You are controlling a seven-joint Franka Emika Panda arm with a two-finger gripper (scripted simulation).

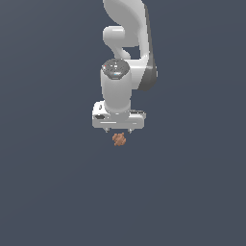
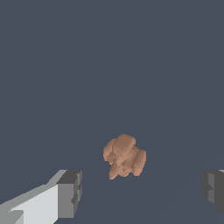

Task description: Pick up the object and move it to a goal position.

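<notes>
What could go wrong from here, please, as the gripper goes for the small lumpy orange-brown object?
The small knobbly orange-brown object has an irregular shape, so the pads may meet its lumps unevenly and squeeze it out. In the wrist view it does not lie level with the dark fingertips of the open white gripper, so closing now might miss or only clip it.
</notes>
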